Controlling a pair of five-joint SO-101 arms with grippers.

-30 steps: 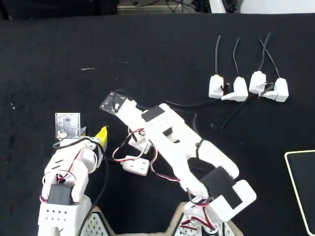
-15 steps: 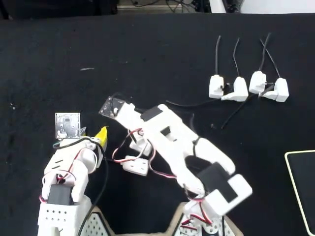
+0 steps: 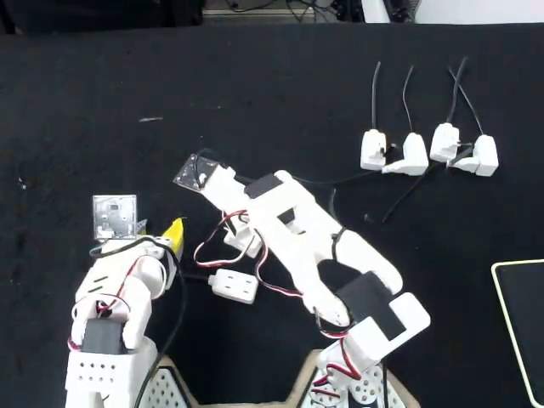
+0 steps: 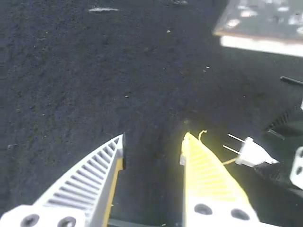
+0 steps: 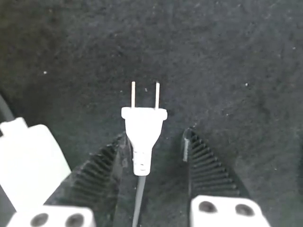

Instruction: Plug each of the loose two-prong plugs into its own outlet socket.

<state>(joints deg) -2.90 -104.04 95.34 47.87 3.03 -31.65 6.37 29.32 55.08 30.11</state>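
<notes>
Has the open right hand (image 5: 155, 137) around the white plug (image 5: 143, 124), prongs pointing straight away from it. Has the left hand (image 4: 154, 137) open, empty, farther off.

Rough, matt black cloth is covering the worktop (image 5: 227, 47); the plug (image 5: 143, 126) is showing smooth white plastic, its two metal prongs gleaming.

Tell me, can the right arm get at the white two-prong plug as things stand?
Probably yes. The right gripper is open, and the white plug lies between its fingers, close to one, prongs pointing away. Nothing blocks it; closing should catch it.
</notes>
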